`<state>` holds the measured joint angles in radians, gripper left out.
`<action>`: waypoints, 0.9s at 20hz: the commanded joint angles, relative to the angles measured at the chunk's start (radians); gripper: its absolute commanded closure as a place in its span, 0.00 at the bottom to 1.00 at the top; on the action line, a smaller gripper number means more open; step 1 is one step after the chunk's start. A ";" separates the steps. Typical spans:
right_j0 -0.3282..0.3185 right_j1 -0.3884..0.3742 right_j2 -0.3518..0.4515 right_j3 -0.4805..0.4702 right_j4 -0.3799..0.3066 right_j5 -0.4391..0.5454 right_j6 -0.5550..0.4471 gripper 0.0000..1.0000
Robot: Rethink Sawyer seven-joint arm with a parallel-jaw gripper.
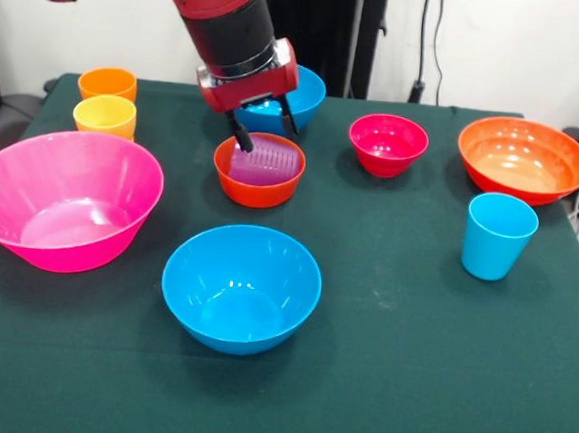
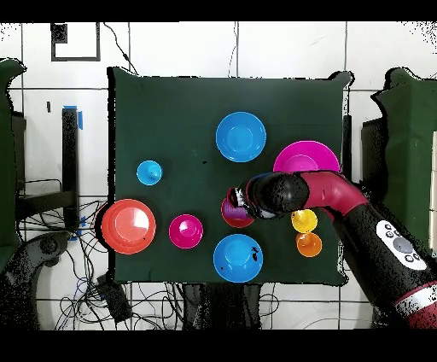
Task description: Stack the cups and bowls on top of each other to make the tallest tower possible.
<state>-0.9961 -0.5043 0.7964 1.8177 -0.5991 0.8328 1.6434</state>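
arm: red/black, comes in from upper left in front view, bends down over the middle of the tabletop; wrist tilted, pincer end pointing down & slightly toward camera
pincer: black fingers spread apart, hanging just over the purple cup; one tip at the cup's rim on its left side, other tip behind the cup near the rear blue bowl; can't tell if a tip touches the cup; nothing clamped
purple cup: ribbed, see-through, sits inside the small orange bowl, lies on its side
small orange bowl: upright, centre of tabletop, just in front of rear blue bowl
rear blue bowl: upright, partly hidden behind the wrist
front blue bowl: upright, empty, nearest the camera, well apart from the rest
pink bowl: biggest, upright, left side, empty
yellow cup: upright, just behind pink bowl
orange cup: upright, just behind yellow cup, near the far left corner
red bowl: small, magenta-red, upright, right of small orange bowl
wide orange bowl: upright, far right, near the edge
light blue cup: tall, upright, in front of wide orange bowl, apart from it
overhead: arm reaches across from the right, its end covering the small orange bowl
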 commanded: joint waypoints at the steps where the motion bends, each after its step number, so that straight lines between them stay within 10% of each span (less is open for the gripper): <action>1: 0.029 0.083 -0.072 -0.061 -0.092 0.060 -0.187 0.00; 18: -0.037 0.063 -0.034 -0.145 -0.093 0.165 -0.300 0.00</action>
<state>-1.0523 -0.4741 0.7889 1.7825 -0.6304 0.8724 1.6434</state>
